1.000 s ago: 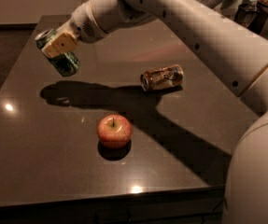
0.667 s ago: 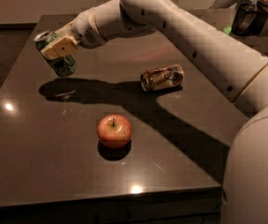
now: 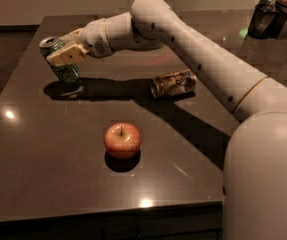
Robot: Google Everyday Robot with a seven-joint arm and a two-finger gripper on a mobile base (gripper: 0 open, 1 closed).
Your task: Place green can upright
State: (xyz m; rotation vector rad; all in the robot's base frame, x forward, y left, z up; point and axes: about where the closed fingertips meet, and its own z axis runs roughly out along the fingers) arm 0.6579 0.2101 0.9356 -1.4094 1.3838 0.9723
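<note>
The green can (image 3: 61, 64), green and white with a silver top, is at the left of the dark table (image 3: 43, 149). It leans a little to the left, with its base at or just above the tabletop. My gripper (image 3: 63, 51) is shut on the green can, with a pale finger (image 3: 65, 55) across its upper side. The white arm reaches in from the right.
A brown can (image 3: 173, 83) lies on its side mid-table, right of the green can. A red apple (image 3: 122, 140) stands nearer the front edge. Dark containers (image 3: 264, 17) stand at the far right corner. The table's left edge is close to the green can.
The gripper has carried the green can lower, towards the tabletop, and turned it a little towards upright. The apple and the brown can have not moved.
</note>
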